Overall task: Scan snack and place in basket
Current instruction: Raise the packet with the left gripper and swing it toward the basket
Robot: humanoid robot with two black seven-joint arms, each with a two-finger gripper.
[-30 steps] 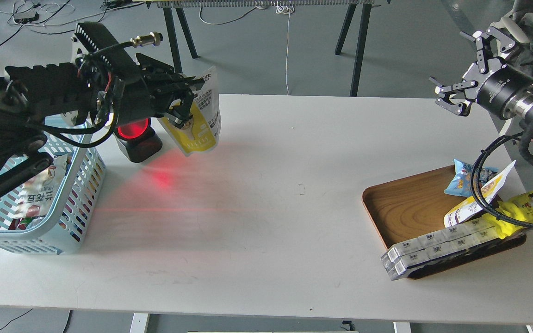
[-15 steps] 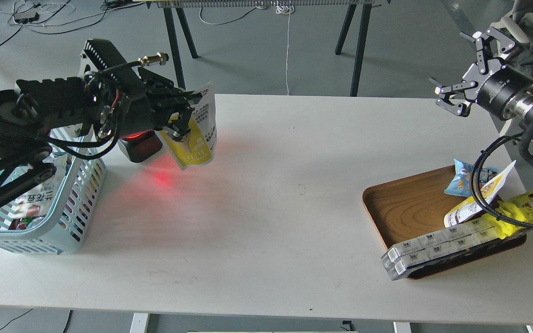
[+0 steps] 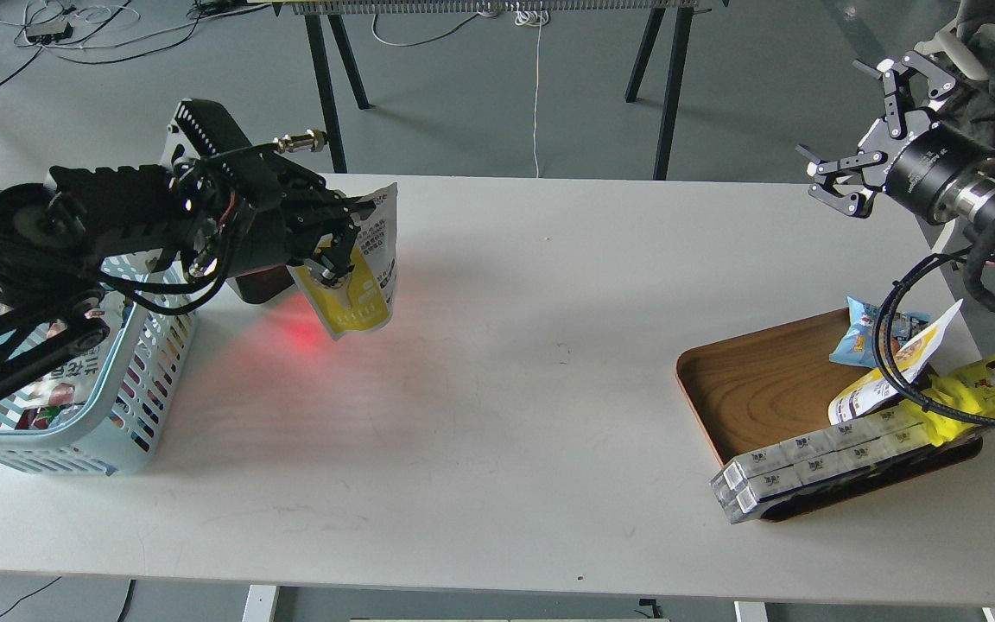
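Note:
My left gripper point(image 3: 338, 246) is shut on the snack point(image 3: 359, 276), a yellow and white pouch with a printed side toward me. It hangs just above the table, right of the black scanner point(image 3: 256, 283), which my arm mostly hides. Red scanner light falls on the table below the pouch. The light blue basket point(image 3: 130, 389) stands at the left table edge under my left arm and holds other packets. My right gripper point(image 3: 860, 130) is open and empty, raised above the table's far right corner.
A brown wooden tray point(image 3: 757, 389) at the right holds a light blue snack bag point(image 3: 865, 333), a second yellow and white pouch point(image 3: 890, 371), a bright yellow packet with a cartoon face point(image 3: 994, 380) and grey boxes point(image 3: 808, 466) overhanging its front edge.
My left gripper has carried the snack down and slightly left, lower in front of the scanner, whose red window is now hidden behind my arm. The right arm has barely moved.

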